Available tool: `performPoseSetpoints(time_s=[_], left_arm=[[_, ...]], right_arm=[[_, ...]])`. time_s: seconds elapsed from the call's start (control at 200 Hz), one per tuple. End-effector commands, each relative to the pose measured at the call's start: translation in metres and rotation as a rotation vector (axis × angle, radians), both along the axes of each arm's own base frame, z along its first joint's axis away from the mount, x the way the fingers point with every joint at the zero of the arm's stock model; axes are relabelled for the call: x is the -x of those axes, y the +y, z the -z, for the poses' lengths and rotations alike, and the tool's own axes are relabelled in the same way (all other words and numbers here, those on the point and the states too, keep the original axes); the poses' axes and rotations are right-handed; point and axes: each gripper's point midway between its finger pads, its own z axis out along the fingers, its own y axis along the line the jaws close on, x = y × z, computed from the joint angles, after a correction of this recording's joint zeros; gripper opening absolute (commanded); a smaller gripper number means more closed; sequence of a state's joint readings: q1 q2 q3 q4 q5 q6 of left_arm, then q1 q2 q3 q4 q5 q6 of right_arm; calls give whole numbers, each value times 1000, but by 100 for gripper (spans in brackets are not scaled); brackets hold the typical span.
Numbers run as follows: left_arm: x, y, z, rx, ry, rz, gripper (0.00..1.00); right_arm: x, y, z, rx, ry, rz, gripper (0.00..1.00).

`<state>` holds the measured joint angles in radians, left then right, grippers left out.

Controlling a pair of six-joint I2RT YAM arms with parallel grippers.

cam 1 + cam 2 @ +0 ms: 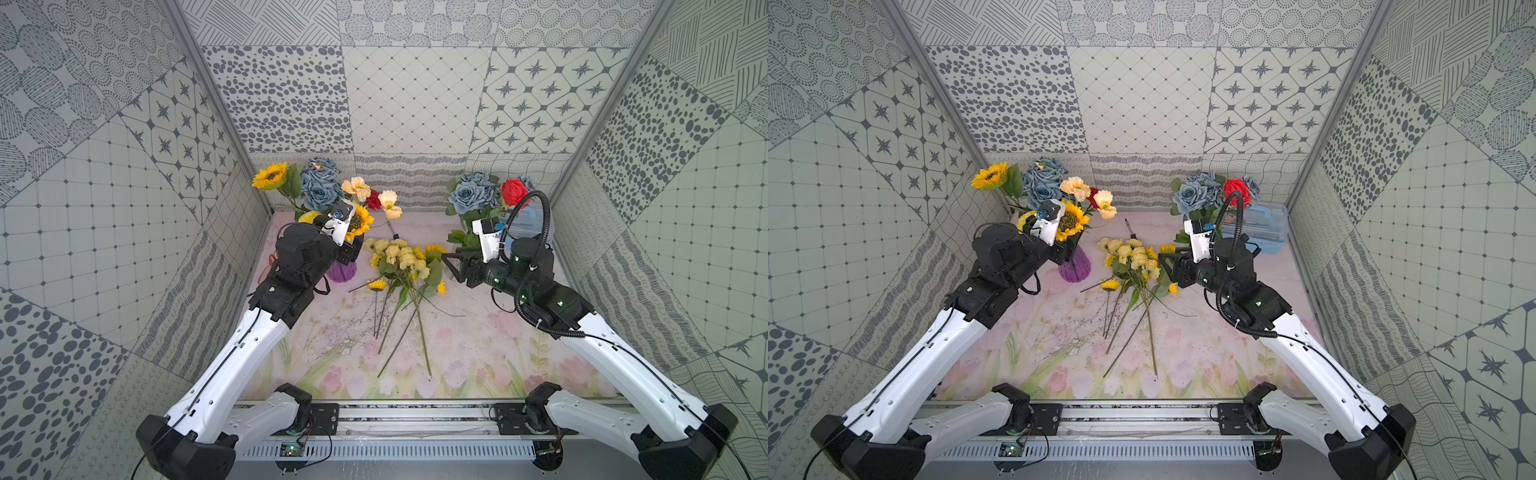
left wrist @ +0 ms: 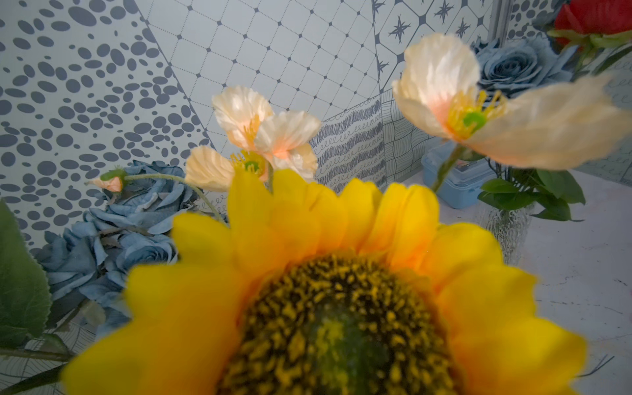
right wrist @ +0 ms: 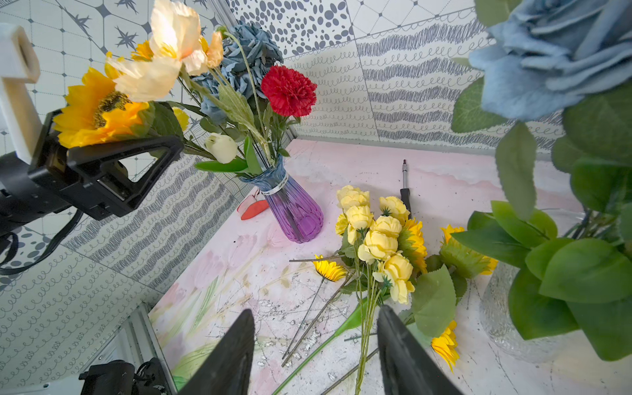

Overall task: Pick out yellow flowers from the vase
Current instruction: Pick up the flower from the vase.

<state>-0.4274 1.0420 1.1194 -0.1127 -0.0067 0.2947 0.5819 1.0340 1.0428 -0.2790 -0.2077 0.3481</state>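
Hard to tell grasp of left gripper (image 3: 171, 145), pressed against sunflower (image 1: 360, 222) above purple vase (image 1: 341, 272). Right gripper (image 3: 318, 311) released, empty, at edge of yellow flowers (image 1: 401, 259) heaped mid-bench (image 1: 478, 332). Free room toward front bench edge.

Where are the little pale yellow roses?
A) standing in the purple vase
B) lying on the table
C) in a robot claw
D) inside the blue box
B: the pale yellow roses lie in a bunch on the table, stems flat, beside the purple vase and not in it.
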Motion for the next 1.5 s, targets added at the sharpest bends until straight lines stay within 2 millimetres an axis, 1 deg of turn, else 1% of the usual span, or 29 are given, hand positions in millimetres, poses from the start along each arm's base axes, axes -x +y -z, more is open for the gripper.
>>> performPoseSetpoints(time_s=[0.0, 0.04, 0.14, 0.235, 0.375, 0.6, 0.65, 0.665, 0.68, 0.71, 0.73, 0.801, 0.956, 1.106, 1.211, 1.321, 1.411, 1.496], left_arm=[[8, 0, -38, 21, -137, 23, 64], [9, 1, -40, 24, -141, 22, 62], [15, -3, -49, 39, -145, 50, 61], [20, -4, -56, 60, -129, 73, 61], [39, -6, -80, 111, -125, 123, 61], [81, 3, -132, 198, -172, 181, 61], [89, 6, -140, 222, -136, 182, 61], [94, 8, -145, 230, -132, 185, 61], [96, 7, -146, 233, -115, 192, 61], [105, 8, -156, 248, -110, 207, 61], [110, 8, -155, 251, -81, 216, 61], [126, 11, -167, 278, -67, 242, 60], [157, 25, -188, 328, -53, 242, 61], [182, 25, -207, 396, -75, 317, 62], [197, 14, -213, 467, -22, 418, 63], [199, 0, -207, 512, 76, 496, 64], [189, -12, -190, 534, 170, 519, 64], [177, -20, -174, 569, 208, 534, 64]], right_arm=[[-1, -2, -13, -28, -50, 6, 58], [-1, -1, -12, -29, -50, 5, 58], [-1, 2, -11, -31, -49, -9, 58], [2, 7, -16, -37, -63, -44, 58], [3, 15, -25, -42, -94, -92, 58], [0, 26, -33, -38, -125, -145, 58], [-1, 29, -34, -37, -133, -159, 59], [-1, 30, -35, -37, -135, -166, 59], [-1, 32, -35, -36, -136, -172, 59], [-1, 33, -36, -35, -143, -183, 59], [-1, 35, -37, -36, -147, -191, 59], [0, 40, -41, -42, -165, -225, 59], [13, 54, -55, -86, -208, -338, 60], [32, 63, -66, -113, -257, -431, 60], [49, 70, -69, -108, -299, -483, 61], [74, 83, -73, -111, -359, -552, 61], [90, 93, -76, -146, -375, -609, 63], [104, 102, -79, -195, -374, -672, 63]])
